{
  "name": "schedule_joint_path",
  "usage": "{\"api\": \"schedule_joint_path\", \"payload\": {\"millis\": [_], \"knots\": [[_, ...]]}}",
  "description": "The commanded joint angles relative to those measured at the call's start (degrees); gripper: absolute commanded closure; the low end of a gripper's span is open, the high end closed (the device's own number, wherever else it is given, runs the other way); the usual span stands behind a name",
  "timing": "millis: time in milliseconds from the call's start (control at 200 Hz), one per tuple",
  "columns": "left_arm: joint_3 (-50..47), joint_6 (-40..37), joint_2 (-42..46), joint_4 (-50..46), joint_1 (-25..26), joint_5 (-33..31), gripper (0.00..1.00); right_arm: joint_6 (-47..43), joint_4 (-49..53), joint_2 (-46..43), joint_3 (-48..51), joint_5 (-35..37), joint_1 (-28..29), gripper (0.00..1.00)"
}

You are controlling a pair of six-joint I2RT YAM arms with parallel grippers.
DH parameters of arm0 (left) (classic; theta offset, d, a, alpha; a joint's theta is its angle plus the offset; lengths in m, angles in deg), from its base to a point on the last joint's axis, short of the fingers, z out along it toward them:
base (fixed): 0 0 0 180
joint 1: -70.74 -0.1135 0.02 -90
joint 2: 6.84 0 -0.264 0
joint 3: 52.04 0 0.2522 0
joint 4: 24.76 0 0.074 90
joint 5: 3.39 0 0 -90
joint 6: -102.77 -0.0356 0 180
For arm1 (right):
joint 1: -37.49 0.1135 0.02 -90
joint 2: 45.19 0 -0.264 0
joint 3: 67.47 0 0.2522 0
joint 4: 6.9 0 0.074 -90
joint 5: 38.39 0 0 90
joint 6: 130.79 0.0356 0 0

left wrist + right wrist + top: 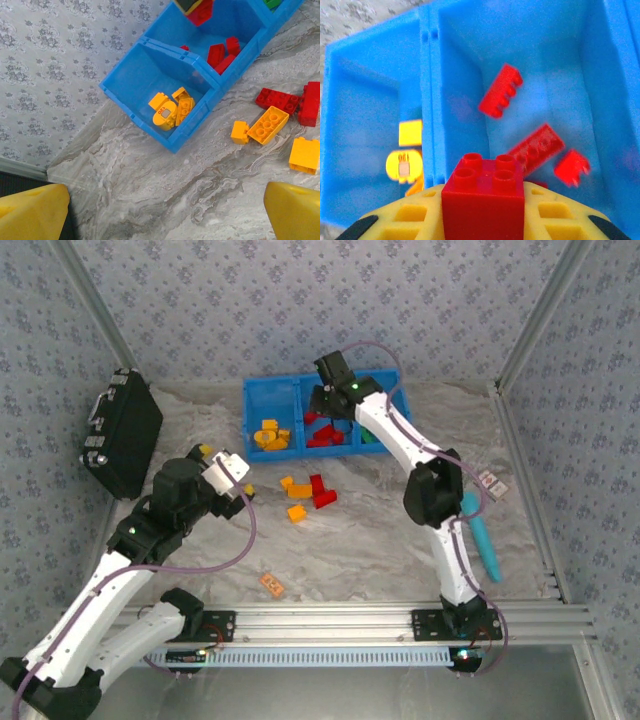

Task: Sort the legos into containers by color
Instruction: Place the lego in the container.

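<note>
Right claw [482, 215]: closed on one red brick [482, 192], studs up, over the middle compartment [540, 60] of the blue bin [252, 415]; left claw [162, 215]: spread wide, holding nothing, above the worktop [165, 175] near the left compartment [145, 75]. Middle compartment holds four red bricks [535, 145]; left compartment holds overlapping yellow pieces [167, 110], three or four, count uncertain; green bricks [272, 4] in the right compartment are cut off, uncountable. Loose on worktop: three yellow bricks [267, 125], two red blocks [277, 100], one cropped.
</note>
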Motion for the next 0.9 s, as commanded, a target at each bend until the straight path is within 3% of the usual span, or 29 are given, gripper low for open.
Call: {"api": "schedule_joint_path", "payload": {"millis": [0, 215, 385, 495, 760, 895], "knots": [[0.28, 0.72, 1.26, 2.63, 0.52, 0.18, 0.0, -5.3, 3.23, 7.76, -6.82, 0.43, -1.14, 0.64], [0.61, 0.14, 2.18, 1.99, 0.94, -0.35, 0.0, -7.19, -1.49, 13.02, -9.36, 1.8, -2.68, 0.61], [1.24, -0.05, 1.85, 2.13, 1.84, -1.75, 0.0, -8.19, -0.93, 14.34, -11.7, 1.62, -3.06, 0.49], [1.08, 0.12, 1.65, 2.17, 1.82, -1.58, 0.0, -8.89, -0.84, 13.31, -11.24, 1.7, -2.83, 0.46], [1.32, 0.2, 1.43, 2.09, 1.93, -1.23, 0.0, -9.7, -0.85, 5.01, -4.56, 2.43, -1.54, 0.46], [1.51, -0.05, 1.89, 1.57, 1.93, -1.66, 0.0, -12.52, -5.37, -6.29, 10.82, 2.07, 0.65, 0.44]]}}
